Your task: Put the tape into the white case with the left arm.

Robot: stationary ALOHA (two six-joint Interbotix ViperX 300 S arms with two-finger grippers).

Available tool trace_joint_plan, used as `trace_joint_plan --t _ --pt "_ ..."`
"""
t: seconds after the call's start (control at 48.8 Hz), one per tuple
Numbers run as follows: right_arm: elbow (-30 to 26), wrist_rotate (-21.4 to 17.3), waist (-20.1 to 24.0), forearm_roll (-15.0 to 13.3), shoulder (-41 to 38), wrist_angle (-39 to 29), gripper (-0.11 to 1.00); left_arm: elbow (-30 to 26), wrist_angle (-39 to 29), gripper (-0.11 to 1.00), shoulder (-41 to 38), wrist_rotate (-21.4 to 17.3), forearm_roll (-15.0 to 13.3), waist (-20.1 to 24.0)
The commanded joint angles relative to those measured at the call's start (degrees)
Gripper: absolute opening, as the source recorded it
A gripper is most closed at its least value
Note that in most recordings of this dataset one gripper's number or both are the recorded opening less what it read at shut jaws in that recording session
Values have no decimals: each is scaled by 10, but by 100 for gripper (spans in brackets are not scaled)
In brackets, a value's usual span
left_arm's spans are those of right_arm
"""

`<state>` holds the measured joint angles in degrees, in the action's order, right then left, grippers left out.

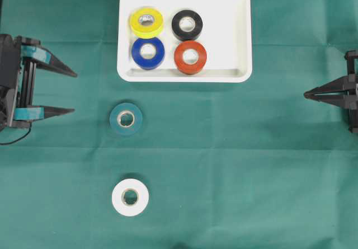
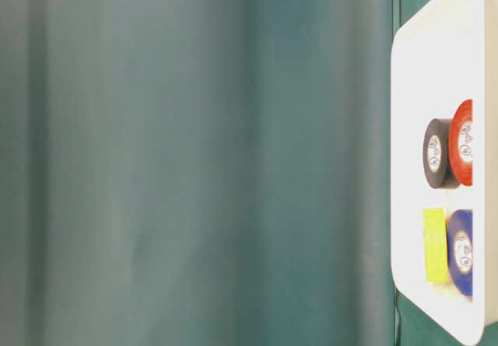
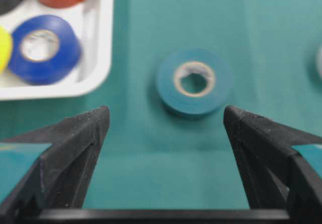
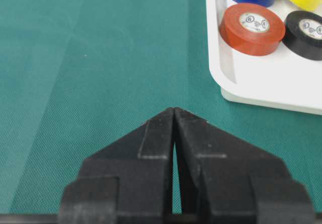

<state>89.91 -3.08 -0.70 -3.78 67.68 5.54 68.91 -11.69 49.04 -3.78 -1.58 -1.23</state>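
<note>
A teal tape roll (image 1: pixel 126 118) (image 3: pixel 194 81) lies flat on the green cloth, below the white case's (image 1: pixel 240 36) lower left corner. A white tape roll (image 1: pixel 130 197) lies further toward the front. The case (image 3: pixel 103 43) (image 4: pixel 261 93) (image 2: pixel 412 128) holds yellow (image 1: pixel 146 22), black (image 1: pixel 187 24), blue (image 1: pixel 148 52) and red (image 1: pixel 190 57) rolls. My left gripper (image 1: pixel 75 92) (image 3: pixel 166 116) stands wide open at the left edge, well left of the teal roll, nothing between its fingers. My right gripper (image 1: pixel 305 95) (image 4: pixel 173 109) is shut and empty at the right edge.
Green cloth covers the whole table (image 1: pixel 251 165). In the table-level view a dark green curtain (image 2: pixel 194 159) fills most of the picture, with the case at its right edge.
</note>
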Motion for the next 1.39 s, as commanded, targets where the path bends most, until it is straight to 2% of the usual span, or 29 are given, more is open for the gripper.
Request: trace_joint_plan --t 0.0,0.246,0.902,1.148,1.373 --pt "-7 -2 -1 0 -4 5 -9 -4 -3 96 -2 12 -1 -26" --pt "-7 -2 -1 0 -4 5 -9 -1 -11 96 -2 42 -1 -69" --pt "-7 -2 -1 0 -4 5 -9 -1 -4 96 -21 44 0 -70" --pt "-6 -2 -1 0 -4 5 -9 -15 27 96 -81 41 1 -70" --pt "-7 -2 -1 -1 -4 5 -9 -59 33 96 -166 40 1 -72"
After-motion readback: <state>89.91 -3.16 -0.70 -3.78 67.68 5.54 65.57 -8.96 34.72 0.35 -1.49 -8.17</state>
